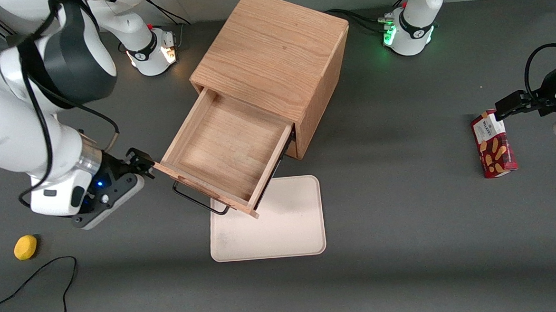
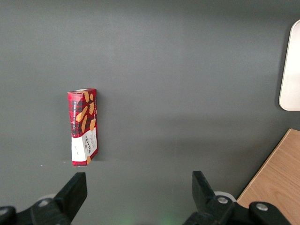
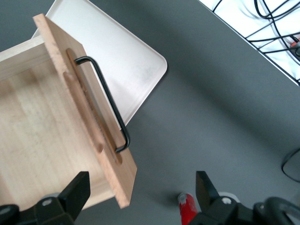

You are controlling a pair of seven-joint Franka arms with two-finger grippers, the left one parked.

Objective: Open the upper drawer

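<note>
Front view: upper drawer [image 1: 225, 151] pulled out; my gripper [image 1: 141, 164] beside its front corner, fingers spread, gripping nothing.

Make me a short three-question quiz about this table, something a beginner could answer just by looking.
1. True or false: the upper drawer is pulled out of the oak cabinet.
2. What is inside the drawer? A) a lemon B) a biscuit box C) nothing
3. Fill in: the gripper is open beside the drawer's front corner, not holding the black ____.

Key:
1. True; it juts out over the cream tray.
2. C; the yellow lemon and the red biscuit box both lie on the table.
3. handle
</note>
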